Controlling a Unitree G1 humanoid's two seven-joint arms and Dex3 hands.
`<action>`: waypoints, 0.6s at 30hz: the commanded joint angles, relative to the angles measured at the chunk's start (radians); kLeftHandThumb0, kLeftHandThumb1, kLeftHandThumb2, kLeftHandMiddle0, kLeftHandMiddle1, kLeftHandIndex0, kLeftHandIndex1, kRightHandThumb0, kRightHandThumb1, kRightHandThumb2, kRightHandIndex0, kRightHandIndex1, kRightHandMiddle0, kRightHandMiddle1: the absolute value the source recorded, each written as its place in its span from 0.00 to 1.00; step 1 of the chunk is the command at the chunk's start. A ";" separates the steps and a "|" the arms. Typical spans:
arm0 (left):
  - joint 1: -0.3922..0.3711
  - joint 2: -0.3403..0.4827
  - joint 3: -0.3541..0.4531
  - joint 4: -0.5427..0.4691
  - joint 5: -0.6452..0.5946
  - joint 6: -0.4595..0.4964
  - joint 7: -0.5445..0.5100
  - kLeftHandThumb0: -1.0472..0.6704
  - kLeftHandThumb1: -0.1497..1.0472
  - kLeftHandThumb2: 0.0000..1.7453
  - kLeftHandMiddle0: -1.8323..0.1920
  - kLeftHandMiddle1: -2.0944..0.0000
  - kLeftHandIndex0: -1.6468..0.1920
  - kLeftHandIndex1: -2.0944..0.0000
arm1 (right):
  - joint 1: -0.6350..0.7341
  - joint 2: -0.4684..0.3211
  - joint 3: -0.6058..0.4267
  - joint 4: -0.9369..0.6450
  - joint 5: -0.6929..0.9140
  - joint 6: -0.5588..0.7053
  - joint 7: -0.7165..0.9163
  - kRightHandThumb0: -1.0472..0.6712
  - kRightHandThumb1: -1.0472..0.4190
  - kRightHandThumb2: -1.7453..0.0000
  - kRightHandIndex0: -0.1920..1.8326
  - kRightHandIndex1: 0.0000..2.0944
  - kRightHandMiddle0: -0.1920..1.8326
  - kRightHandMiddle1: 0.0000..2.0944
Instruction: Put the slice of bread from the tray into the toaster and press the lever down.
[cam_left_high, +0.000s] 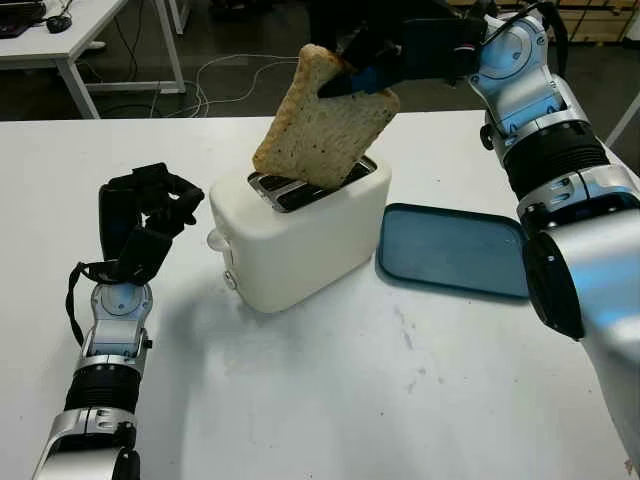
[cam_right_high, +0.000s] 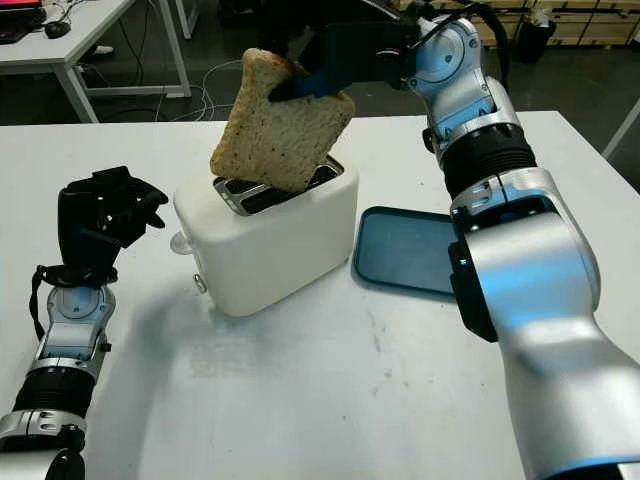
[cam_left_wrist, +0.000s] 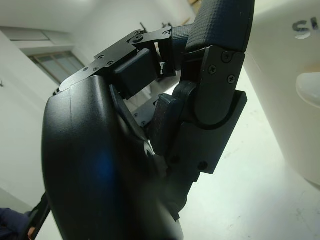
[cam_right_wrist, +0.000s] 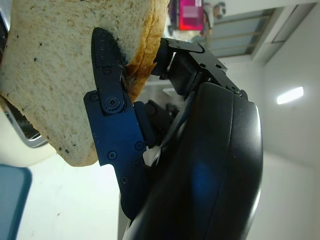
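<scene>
My right hand (cam_left_high: 362, 72) is shut on the slice of bread (cam_left_high: 325, 122), pinching its upper edge. The slice hangs tilted, with its lower corner at the slots of the white toaster (cam_left_high: 300, 235) in the middle of the table. In the right wrist view a finger (cam_right_wrist: 112, 112) presses flat against the slice of bread (cam_right_wrist: 55, 75) above the toaster's slot edge (cam_right_wrist: 20, 131). The toaster's lever knob (cam_left_high: 216, 240) sticks out on its left end. My left hand (cam_left_high: 145, 215) stands upright just left of the toaster, fingers curled, holding nothing. The blue tray (cam_left_high: 450, 250) lies to the right of the toaster.
The white table (cam_left_high: 330, 400) stretches toward me in front of the toaster. Beyond its far edge are a second table (cam_left_high: 70, 40) at the back left and cables (cam_left_high: 215, 85) on the floor.
</scene>
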 joint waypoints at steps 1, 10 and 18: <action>0.008 -0.003 -0.002 -0.011 0.009 0.008 0.009 0.00 0.89 0.11 0.28 0.46 0.25 0.56 | 0.016 -0.005 0.002 0.011 -0.009 -0.018 -0.014 0.34 0.09 0.79 0.67 0.83 0.58 0.83; 0.014 -0.007 -0.003 -0.023 0.018 0.021 0.015 0.00 0.89 0.11 0.27 0.46 0.24 0.56 | 0.008 -0.054 0.057 0.013 -0.088 -0.086 -0.024 0.34 0.09 0.79 0.64 0.83 0.54 0.83; 0.015 -0.008 -0.004 -0.027 0.032 0.024 0.026 0.00 0.89 0.11 0.27 0.46 0.24 0.56 | -0.013 -0.085 0.118 0.024 -0.178 -0.168 -0.068 0.33 0.09 0.81 0.63 0.83 0.51 0.83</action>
